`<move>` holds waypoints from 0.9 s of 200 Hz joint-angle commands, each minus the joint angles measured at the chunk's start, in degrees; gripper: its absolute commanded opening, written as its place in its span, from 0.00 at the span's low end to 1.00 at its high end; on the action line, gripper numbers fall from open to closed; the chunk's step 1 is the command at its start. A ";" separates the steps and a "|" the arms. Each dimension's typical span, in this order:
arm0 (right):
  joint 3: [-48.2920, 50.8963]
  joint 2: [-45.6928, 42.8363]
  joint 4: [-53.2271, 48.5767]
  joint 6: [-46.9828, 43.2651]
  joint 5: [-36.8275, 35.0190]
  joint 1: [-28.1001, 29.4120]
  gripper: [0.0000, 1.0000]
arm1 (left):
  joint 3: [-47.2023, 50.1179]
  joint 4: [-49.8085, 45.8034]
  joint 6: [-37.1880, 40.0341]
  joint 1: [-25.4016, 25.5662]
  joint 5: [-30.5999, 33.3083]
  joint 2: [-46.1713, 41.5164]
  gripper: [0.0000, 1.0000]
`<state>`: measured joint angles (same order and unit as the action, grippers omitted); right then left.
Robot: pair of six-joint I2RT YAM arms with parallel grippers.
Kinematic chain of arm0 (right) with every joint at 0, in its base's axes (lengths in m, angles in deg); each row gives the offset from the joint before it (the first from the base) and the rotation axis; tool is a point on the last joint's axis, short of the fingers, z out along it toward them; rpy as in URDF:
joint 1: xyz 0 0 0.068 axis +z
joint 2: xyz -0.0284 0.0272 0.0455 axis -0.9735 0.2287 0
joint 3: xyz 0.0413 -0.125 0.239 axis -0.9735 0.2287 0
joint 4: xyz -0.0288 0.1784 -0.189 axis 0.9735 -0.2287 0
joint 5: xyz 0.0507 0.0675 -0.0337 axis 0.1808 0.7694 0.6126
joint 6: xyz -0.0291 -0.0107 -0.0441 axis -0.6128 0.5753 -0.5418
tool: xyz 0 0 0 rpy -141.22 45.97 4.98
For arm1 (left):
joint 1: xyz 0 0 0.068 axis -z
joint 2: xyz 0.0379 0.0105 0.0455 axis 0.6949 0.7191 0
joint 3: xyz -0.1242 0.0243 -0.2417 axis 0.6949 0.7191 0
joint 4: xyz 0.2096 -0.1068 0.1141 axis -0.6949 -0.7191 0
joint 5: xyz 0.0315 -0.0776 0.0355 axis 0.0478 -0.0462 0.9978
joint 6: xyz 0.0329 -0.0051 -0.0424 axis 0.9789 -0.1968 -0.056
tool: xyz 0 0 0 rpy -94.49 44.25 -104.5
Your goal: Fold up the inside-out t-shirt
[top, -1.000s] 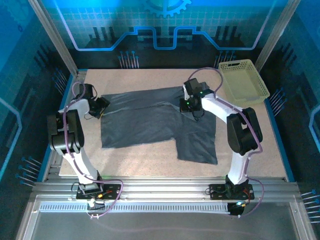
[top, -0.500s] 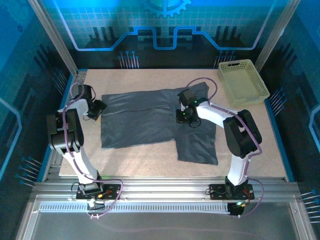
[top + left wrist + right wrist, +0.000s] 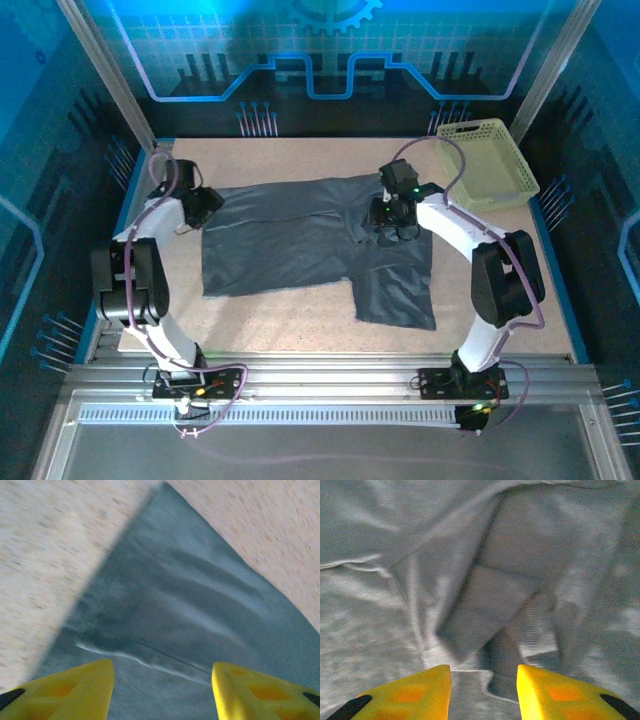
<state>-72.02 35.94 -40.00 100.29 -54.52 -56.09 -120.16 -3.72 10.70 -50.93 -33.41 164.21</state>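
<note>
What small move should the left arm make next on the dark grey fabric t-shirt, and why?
Probably lower the left gripper and close on a corner of the dark slate-grey fabric t-shirt: the yellow jaws stand open and empty, with that corner lying flat beneath and ahead.

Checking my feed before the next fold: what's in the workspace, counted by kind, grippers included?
T-shirt, dark grey: 1
Basket, pale yellow-green: 1
Grippers, yellow-fingered: 2 (left gripper, right gripper)
Total: 4
</note>
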 commanded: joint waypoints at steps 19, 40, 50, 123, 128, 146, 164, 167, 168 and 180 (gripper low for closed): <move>3.17 2.74 0.74 0.00 0.97 -4.62 0.41 | -0.96 0.58 1.33 2.41 -5.32 4.41 0.54; 3.34 4.14 0.82 0.03 0.90 -4.86 0.41 | -1.59 0.58 1.42 2.02 -4.48 7.26 0.54; 2.84 4.91 0.35 0.49 1.12 -5.34 0.41 | -1.77 0.42 1.04 1.31 -4.62 8.41 0.53; 4.76 7.50 0.13 1.44 3.92 -4.12 0.33 | -0.48 0.88 -0.54 -4.07 -5.95 11.41 0.50; 5.16 7.34 0.14 1.30 3.41 -3.78 0.30 | -0.44 0.90 -0.52 -4.19 -5.90 11.45 0.51; 5.98 6.40 -1.44 1.43 -0.51 -2.82 0.17 | -0.45 0.73 -0.43 -4.31 -5.52 11.41 0.51; 7.78 4.25 -2.58 2.23 -5.75 -2.14 0.09 | -0.30 0.73 -0.49 -4.74 -5.23 11.24 0.50; 8.13 3.78 -2.59 2.38 -6.31 -2.15 0.08 | -0.29 0.72 -0.58 -4.83 -5.17 11.23 0.50; 8.31 3.61 -2.63 2.44 -6.47 -2.19 0.07 | -0.25 0.72 -0.63 -4.85 -5.12 11.23 0.51; 9.78 2.25 -2.59 3.02 -7.86 -2.23 0.04 | -0.06 0.69 -0.94 -5.37 -5.12 11.14 0.51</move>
<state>-64.98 42.17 -39.89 102.04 -56.03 -58.60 -120.30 -2.45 10.29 -54.93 -38.48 174.98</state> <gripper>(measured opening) 0.069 0.505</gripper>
